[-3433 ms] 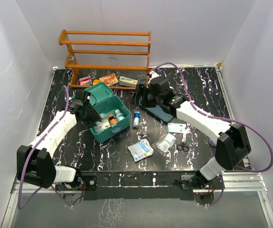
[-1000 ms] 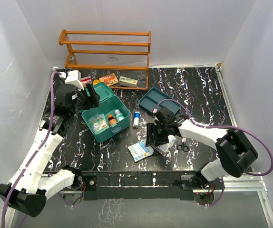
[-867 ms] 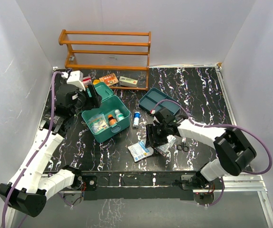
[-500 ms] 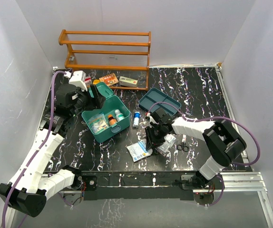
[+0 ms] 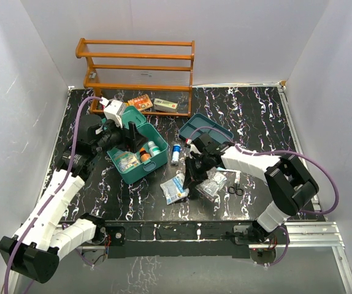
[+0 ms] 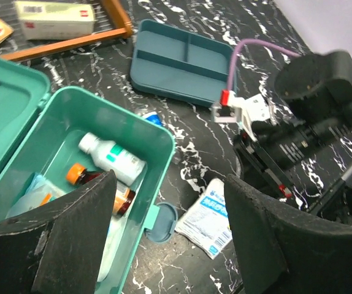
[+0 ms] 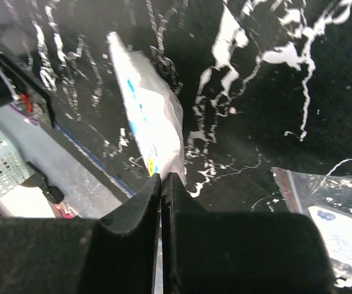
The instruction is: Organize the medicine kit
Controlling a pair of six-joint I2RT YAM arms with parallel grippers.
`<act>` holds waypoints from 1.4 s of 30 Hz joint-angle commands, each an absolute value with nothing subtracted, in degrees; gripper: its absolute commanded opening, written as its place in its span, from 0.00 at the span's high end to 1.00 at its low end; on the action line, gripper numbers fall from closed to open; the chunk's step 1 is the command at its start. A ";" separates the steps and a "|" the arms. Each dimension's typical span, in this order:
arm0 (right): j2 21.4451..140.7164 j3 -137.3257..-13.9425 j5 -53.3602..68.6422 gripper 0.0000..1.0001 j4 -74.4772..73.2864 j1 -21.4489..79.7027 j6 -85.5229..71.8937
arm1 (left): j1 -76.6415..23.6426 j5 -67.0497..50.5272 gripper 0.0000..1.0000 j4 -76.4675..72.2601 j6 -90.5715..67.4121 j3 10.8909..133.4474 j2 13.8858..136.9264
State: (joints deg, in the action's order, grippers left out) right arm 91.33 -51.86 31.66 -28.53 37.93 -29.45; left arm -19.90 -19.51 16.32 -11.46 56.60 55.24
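The right jaws were clamped together on the edge of a white sachet, which tilted on the desk. The left jaws stood apart above the open medicine kit, left of centre, with bottles inside.

Plain white walls, black white-veined marble table, orange wooden rack against the back wall
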 commanded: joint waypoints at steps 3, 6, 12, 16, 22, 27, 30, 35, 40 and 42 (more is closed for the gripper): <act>87.19 -60.33 30.11 1.00 -35.60 37.40 -38.51 | -21.16 -31.25 0.30 8.87 -7.99 54.22 54.44; 86.49 -61.84 29.97 1.00 -37.26 36.44 -43.01 | -23.06 -31.88 0.30 6.30 -7.27 52.22 53.89; 82.83 -64.29 26.64 1.00 -37.18 35.06 -54.37 | -27.04 -33.59 0.30 1.64 -4.16 47.52 52.50; 80.45 -64.36 24.27 1.00 -36.92 34.11 -64.19 | -30.17 -33.18 0.28 -0.43 -1.58 45.13 52.25; 77.00 -62.10 21.97 1.00 -33.21 33.96 -77.48 | -35.50 -27.00 0.27 -1.84 1.50 44.74 53.17; 75.81 -61.93 21.54 1.00 -32.34 34.01 -85.32 | -38.78 -24.08 0.24 -1.18 8.60 43.81 53.31; 76.00 -62.37 23.45 1.00 -33.38 34.00 -89.28 | -40.16 -23.13 0.19 -0.79 13.80 43.06 53.54; 75.64 -64.11 25.48 1.00 -36.40 34.00 -93.64 | -41.27 -23.06 0.15 -1.14 21.51 41.64 54.90; 74.87 -63.79 27.03 1.00 -36.17 33.72 -96.59 | -43.10 -21.86 0.16 -0.77 26.01 42.76 58.86; 74.96 -63.16 28.75 1.00 -35.49 33.38 -97.10 | -44.48 -19.71 0.18 -0.06 26.60 43.61 60.73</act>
State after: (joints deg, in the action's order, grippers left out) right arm 77.12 -61.52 25.74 -37.17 34.00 -93.30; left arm -42.22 -22.26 0.05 21.32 41.98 58.19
